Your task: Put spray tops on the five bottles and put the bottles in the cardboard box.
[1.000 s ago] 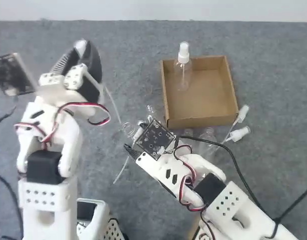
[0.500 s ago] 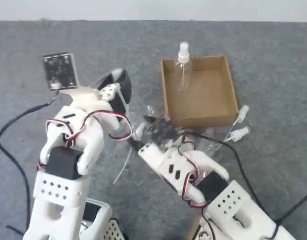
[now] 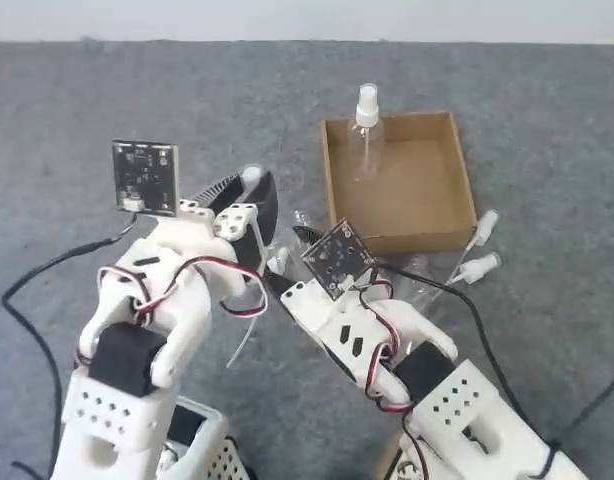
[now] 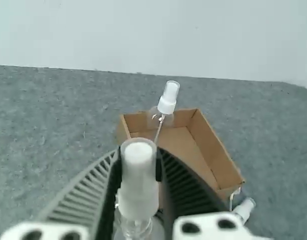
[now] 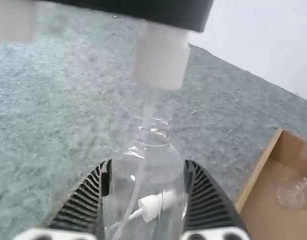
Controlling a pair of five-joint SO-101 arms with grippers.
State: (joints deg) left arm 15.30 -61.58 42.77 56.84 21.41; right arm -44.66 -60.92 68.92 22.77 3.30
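- Pinches a white plastic spray top (image 4: 138, 175) by its head between the narrow-set fingers of the left gripper (image 4: 137, 167), thin dip tube hanging down.
- Clamps a clear plastic bottle (image 5: 143, 165) by its body in the right gripper (image 5: 146, 200), fingers closed on both sides, open neck up at 12 o'clock towards the top above.
- Meets, in the high view, at about 8 o'clock from the brown cardboard box (image 3: 397, 241), just beside its front corner; tube appears to enter the neck, top not yet seated.
- Shows one finished bottle (image 3: 366, 140) standing in the box against the 12 o'clock wall.
- Leaves two loose spray tops (image 3: 482, 248) on the grey bench (image 3: 547, 150) at 4 o'clock from the box, and more bare bottles (image 3: 417, 268) lying by the box front, partly hidden.
- Judged light, thin-walled and slippery: squeeze the bottle gently, low on the body, or risk buckling it.
- Judged stiff at the head, whippy at the tube: hold the top by the head, line up straight over the neck before pressing or twisting.
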